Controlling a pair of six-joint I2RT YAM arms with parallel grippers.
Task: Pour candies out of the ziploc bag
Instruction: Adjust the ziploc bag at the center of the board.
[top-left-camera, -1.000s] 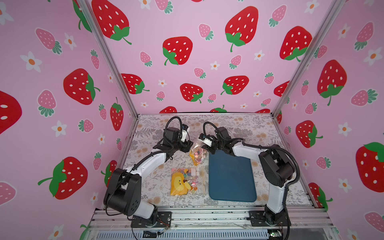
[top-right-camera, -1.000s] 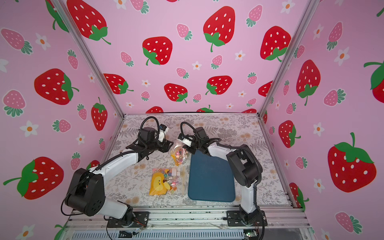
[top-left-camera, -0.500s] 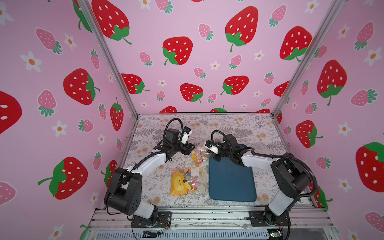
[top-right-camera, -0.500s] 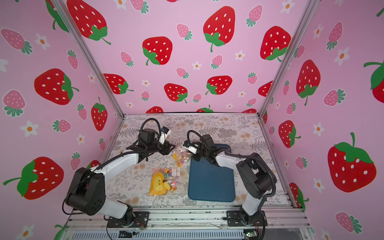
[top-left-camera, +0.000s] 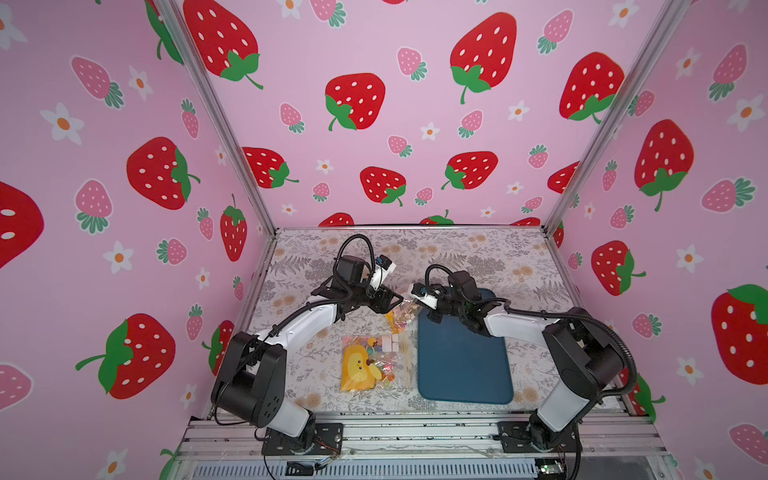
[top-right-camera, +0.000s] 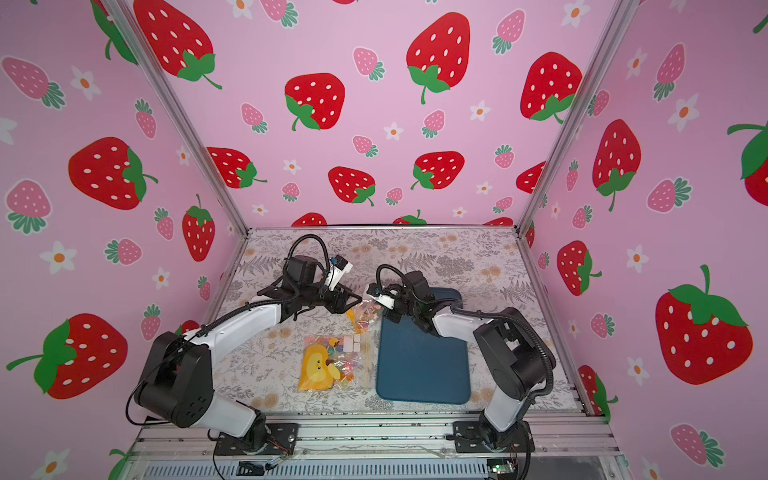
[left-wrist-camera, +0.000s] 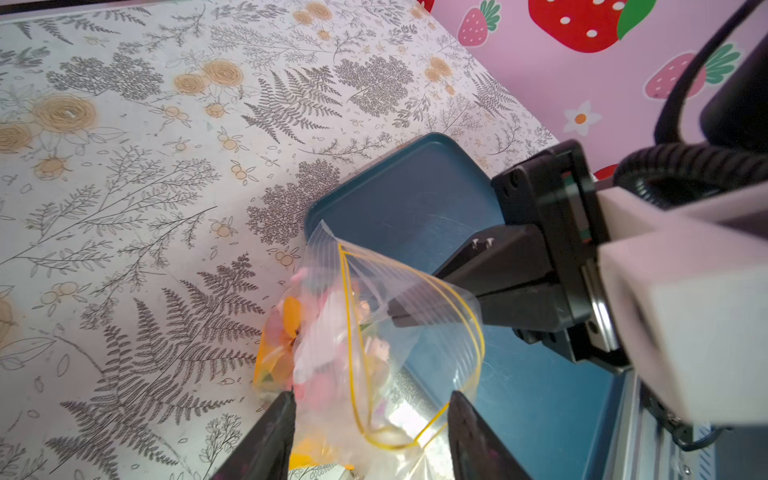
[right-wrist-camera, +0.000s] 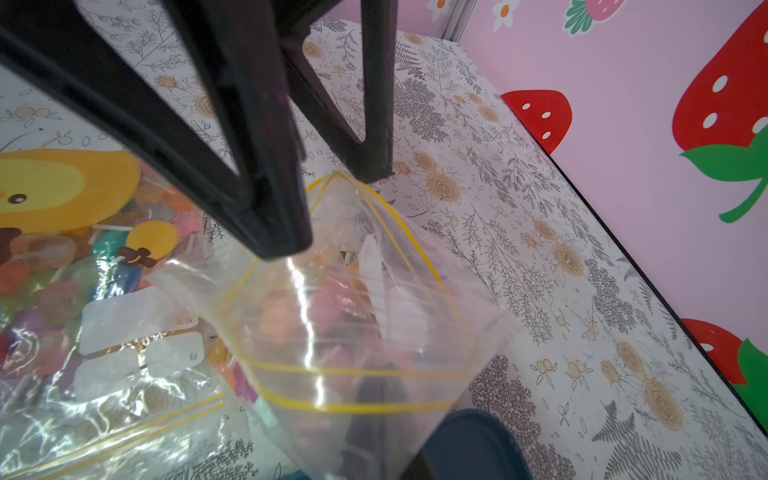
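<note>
Rim of ziploc bag (left-wrist-camera: 374, 332) clamped in right pincer (left-wrist-camera: 399, 311); left pincer (left-wrist-camera: 372, 399) apart, astride it. Just beside: blue tray (left-wrist-camera: 415, 191). Near: duck-print bag (top-left-camera: 365, 365).

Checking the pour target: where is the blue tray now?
In both top views the blue tray lies flat on the right side of the table, beside the flat-lying candy bag, its far end under the right arm.

Dark blue tray (top-left-camera: 463, 365) flat on floral table cover (top-left-camera: 478, 253). 1 flat bag with yellow print (top-left-camera: 361, 368) just beside its long edge. Pink strawberry walls (top-left-camera: 374, 62) on 3 sides. Aluminium rail (top-left-camera: 415, 434) at front
</note>
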